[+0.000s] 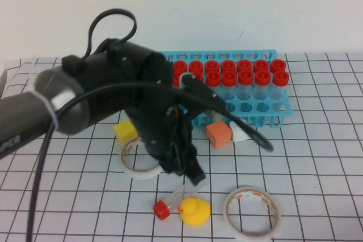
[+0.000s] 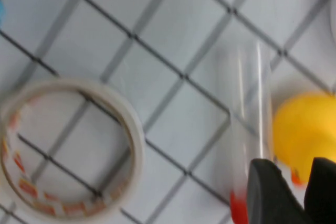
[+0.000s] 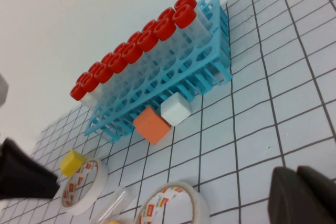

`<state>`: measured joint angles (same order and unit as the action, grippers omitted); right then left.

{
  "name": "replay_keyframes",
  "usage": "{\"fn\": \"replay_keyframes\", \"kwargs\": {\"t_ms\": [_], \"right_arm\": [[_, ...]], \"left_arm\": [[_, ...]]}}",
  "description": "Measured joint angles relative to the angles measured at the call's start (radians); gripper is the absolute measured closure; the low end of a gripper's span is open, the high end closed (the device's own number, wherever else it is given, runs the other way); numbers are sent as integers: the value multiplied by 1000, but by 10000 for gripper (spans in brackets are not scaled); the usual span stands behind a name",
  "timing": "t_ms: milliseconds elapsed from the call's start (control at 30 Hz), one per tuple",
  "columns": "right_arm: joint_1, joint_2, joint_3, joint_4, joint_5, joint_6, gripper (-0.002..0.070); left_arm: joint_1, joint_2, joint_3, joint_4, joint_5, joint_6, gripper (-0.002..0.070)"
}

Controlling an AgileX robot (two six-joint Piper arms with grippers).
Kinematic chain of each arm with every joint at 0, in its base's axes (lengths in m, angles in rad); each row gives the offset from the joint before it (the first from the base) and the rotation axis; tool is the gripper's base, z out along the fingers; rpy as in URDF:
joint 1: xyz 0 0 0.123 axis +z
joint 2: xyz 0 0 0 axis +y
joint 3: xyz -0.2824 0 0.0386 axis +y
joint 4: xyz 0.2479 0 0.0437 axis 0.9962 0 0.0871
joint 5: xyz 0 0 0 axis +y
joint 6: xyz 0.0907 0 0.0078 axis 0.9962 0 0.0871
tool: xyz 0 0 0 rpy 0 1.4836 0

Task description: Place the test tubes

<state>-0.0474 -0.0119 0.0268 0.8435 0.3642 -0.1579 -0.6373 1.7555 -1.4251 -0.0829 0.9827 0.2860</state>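
Note:
A clear test tube with a red cap (image 1: 170, 203) lies flat on the gridded mat beside a yellow rubber duck (image 1: 194, 211). My left gripper (image 1: 193, 177) hangs just above the tube's closed end. In the left wrist view the tube (image 2: 252, 129) lies beside one dark finger (image 2: 270, 195), outside the left gripper (image 2: 310, 192), whose jaws stand slightly open with only the duck (image 2: 304, 129) behind the gap. The blue rack (image 1: 283, 111) at the back holds several red-capped tubes (image 1: 238, 75). My right gripper (image 3: 310, 195) is shut and empty over the bare mat, out of the high view.
Two tape rolls (image 1: 139, 160) (image 1: 251, 211) lie flat on the mat near the tube. An orange cube (image 1: 219, 134), a white cube (image 3: 175, 109) and a yellow cube (image 1: 125, 132) sit in front of the rack. The left arm's cable (image 1: 249, 134) trails across the rack's front.

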Motion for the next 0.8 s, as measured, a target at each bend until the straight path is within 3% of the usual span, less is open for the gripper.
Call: {"fn": "replay_keyframes", "kwargs": {"t_ms": [233,433,600,800], "right_arm": [[0,0,0,0,0,-5,678],[0,0,0,0,0,-5,678],[0,0,0,0,0,-7,678],[0,0,0,0,0,-7,678]], "left_arm": [[-4,110,-150,-2,86,31,458],[-56,178,-193,3,131,104,422],[-125,204,-194,100,114,124,421],[-143,232,-195,193,85,84,421]]}}
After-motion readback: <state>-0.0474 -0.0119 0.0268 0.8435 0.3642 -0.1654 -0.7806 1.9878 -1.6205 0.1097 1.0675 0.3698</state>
